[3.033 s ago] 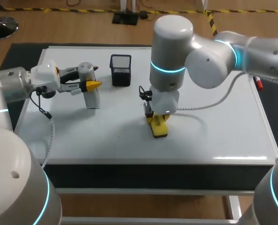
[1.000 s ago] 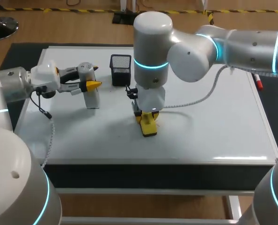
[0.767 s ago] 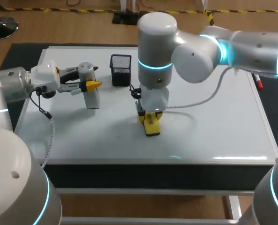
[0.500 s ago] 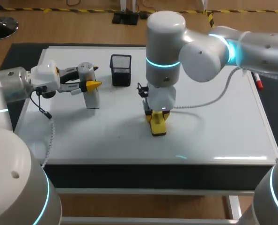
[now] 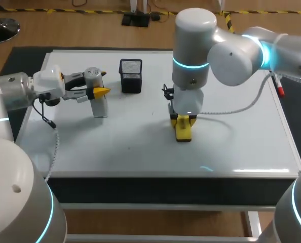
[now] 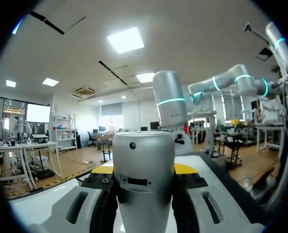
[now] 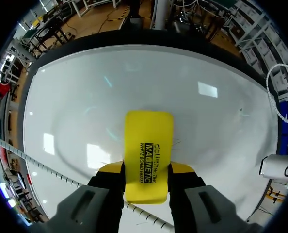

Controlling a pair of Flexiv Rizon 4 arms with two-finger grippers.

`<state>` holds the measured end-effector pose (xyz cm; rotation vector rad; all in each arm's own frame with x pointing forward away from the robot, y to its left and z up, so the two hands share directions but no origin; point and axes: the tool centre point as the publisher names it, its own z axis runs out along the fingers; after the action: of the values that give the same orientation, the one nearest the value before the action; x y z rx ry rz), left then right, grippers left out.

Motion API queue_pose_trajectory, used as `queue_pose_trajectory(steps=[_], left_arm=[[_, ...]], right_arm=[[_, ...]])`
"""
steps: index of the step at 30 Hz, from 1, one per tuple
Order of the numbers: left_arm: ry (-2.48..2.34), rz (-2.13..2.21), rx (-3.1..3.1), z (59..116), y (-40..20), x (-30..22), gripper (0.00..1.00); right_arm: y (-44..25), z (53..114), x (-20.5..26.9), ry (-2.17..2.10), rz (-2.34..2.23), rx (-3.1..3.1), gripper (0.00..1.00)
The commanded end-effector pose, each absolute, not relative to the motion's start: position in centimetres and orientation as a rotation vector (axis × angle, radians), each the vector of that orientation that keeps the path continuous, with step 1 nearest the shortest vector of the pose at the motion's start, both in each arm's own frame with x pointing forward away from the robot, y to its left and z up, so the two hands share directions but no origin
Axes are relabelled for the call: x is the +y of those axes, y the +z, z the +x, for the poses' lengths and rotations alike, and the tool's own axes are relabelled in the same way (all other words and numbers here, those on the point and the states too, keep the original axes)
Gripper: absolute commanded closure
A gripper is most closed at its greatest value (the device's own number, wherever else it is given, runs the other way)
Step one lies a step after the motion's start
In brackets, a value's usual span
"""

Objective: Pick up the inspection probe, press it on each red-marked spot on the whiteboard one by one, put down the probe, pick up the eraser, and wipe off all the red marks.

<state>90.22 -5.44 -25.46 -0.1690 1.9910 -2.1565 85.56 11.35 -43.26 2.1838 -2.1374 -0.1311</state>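
Right tool (image 7: 146, 170) clamped on the yellow eraser (image 7: 148, 153), one finger on each long side. The eraser points away from the wrist and sits flat on the whiteboard (image 5: 231, 147). Judged reason: a flat face gives full wiping contact.
- Head view: the eraser (image 5: 183, 130) is right of the board's centre, directly under the right tool (image 5: 183, 132).
- No red marks made out near it, only faint specks. Wiping looks nearly done, but I cannot confirm it.

Left tool (image 6: 144, 169) closed on the inspection probe (image 6: 144, 174), fingers against both sides.
- Head view: the probe (image 5: 97, 96) is held upright, foot above the board at the counter's left, well apart from the eraser.
- Probably parked there, clear of the wiping path.

Black mesh cup (image 5: 130, 75) stands on the far side, between the two tools.
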Motion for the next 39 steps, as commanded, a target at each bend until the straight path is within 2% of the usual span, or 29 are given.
queue_pose_trajectory(steps=[1,12,29,39], left_arm=[[-2.158,-0.168,1.989,90.2,-25.4,-5.4,1.0],[-2.158,-0.168,1.989,90.2,-25.4,-5.4,1.0],[-2.158,-0.168,1.989,90.2,-25.4,-5.4,1.0],[-2.158,-0.168,1.989,90.2,-25.4,-5.4,1.0]], right_arm=[[-43.6,86.0,10.1,-0.131,2.185,-2.144,1.0],[-38.6,89.4,7.4,-0.035,2.211,-2.135,1.0],[-38.6,89.4,7.4,-0.038,2.207,-2.139,1.0],[-40.0,96.0,9.3,-0.053,2.18,-2.223,1.0]])
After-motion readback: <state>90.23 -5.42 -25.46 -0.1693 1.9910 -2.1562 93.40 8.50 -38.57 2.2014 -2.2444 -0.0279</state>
